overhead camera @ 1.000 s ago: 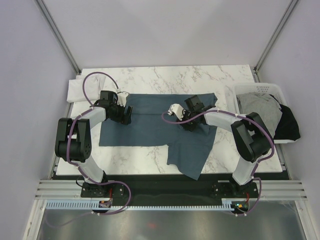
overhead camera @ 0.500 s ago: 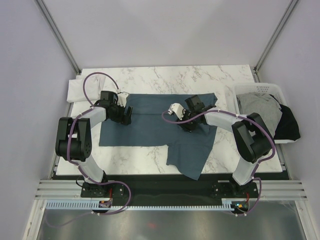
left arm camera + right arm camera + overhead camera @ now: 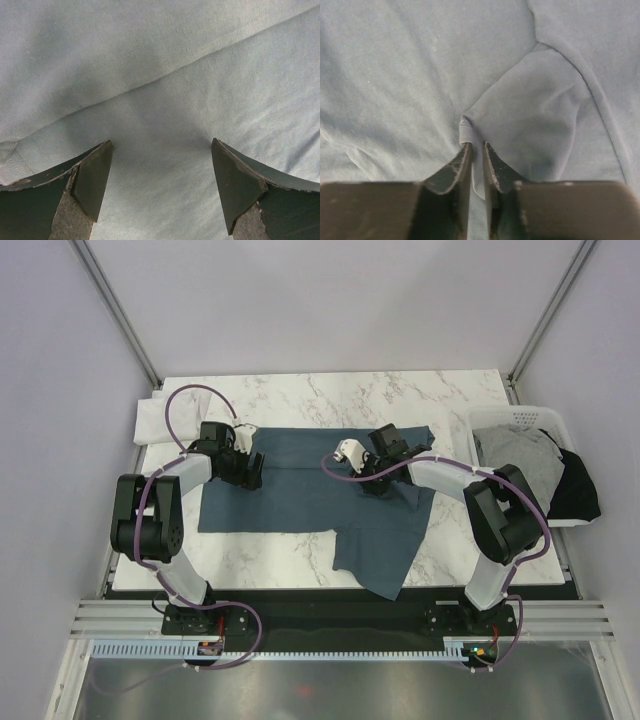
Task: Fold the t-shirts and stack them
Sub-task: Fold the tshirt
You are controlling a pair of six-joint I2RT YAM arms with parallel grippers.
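Top view: slate-blue tee (image 3: 300,495) is lying mostly flat on the marble-pattern table (image 3: 350,400). It's soft matte cloth, roughly rectangular, w/ its near-right flap drooping over the table's front edge. Left gripper (image 3: 252,472) is sitting at the blue tee's left edge, and right gripper (image 3: 378,486) is bearing down on its right part. White tee (image 3: 155,420), neatly folded, is lying just past the blue tee's far-left corner. White slatted plastic basket (image 3: 520,418) is standing right of the blue tee, apart from it. Light grey tee (image 3: 515,455) is bunched inside, and black tee (image 3: 578,490) is hanging over the basket wall farthest from the blue tee.

Left wrist view: left gripper (image 3: 161,146) is standing released, jaws wide apart w/ nothing betw them. Its dark wedge-shaped fingers (image 3: 92,180), chipped along the edges, are sitting right at the blue tee (image 3: 165,65). Can't tell if they're pressing in. A straight crease is running diagonally across the smooth cloth beyond the tips.

Right wrist view: right gripper (image 3: 476,146) is clenched on a thin raised ridge of the blue tee (image 3: 395,75). The fold is standing up betw the narrow dark fingers (image 3: 452,172). Soft wrinkles are fanning out from the pinch, and a curved seam is running off to the upper right.
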